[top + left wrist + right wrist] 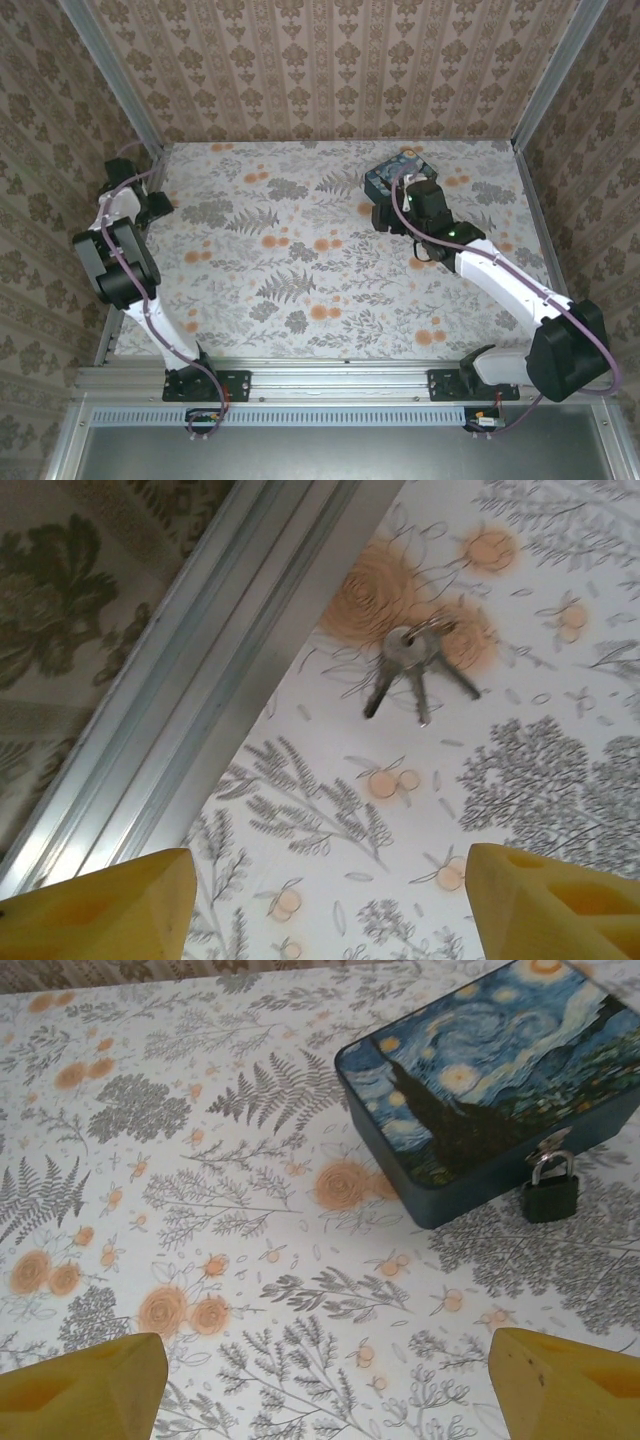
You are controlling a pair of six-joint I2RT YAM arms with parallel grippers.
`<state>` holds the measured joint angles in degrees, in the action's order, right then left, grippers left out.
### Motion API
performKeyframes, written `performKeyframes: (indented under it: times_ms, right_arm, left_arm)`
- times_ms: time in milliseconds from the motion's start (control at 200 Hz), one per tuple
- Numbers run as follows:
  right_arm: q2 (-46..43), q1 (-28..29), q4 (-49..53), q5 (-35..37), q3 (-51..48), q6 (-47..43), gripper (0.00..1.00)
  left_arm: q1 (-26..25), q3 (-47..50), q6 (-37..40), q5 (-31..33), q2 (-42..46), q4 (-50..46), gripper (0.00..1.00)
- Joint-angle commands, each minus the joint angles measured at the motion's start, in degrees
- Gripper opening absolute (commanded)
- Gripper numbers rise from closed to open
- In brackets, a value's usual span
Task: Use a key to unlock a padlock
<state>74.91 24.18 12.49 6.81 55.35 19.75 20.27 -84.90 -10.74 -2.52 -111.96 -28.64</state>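
Silvery metal keys point(402, 655), matt dark padlock point(551, 1196), glossy painted box point(470, 1060), perhaps tin.

The painted box point(480, 1090) runs off the top and right edges of the right wrist view, so its far right corner is cut away. The padlock point(551, 1192) on its near wall is small, and its keyhole cannot be made out. From above, the right gripper point(392, 208) covers the near part of the box, hiding that wall. In the left wrist view the keys point(410, 670) are soft with blur: their teeth cannot be read, and whether two or three hang on the ring is unclear. The bottom edge crops the left gripper point(330, 910), leaving just the yellow tips of its fingers point(100, 910). The right gripper's fingers point(80, 1390) are cropped likewise.
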Motion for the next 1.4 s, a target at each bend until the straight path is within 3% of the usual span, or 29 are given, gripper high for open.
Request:
performKeyframes:
  times_ms: [0,140,590,1025,1395]
  right_arm:
    - [2.0,1.1,2.1,-0.2,1.8,2.7,0.83]
    - [3.7,2.0,2.2,-0.9,2.6,3.3,0.81]
    - [4.5,2.9,2.9,-2.1,4.3,2.8,0.81]
    - [6.9,2.9,3.1,-2.8,5.9,2.7,0.79]
    - [6.7,2.9,3.3,-2.9,6.6,3.0,0.77]
  left_arm:
    - [-0.1,-3.4,0.5,-7.2,-3.1,2.6,0.69]
    - [-0.1,-8.5,0.0,-7.9,-7.9,1.6,0.6]
    - [-1.9,-21.2,1.1,-6.9,-18.4,-2.2,0.47]
    - [-1.8,-28.3,2.3,-9.5,-23.3,-9.2,0.44]
    - [-0.7,-30.7,2.0,-13.1,-25.5,-11.8,0.36]
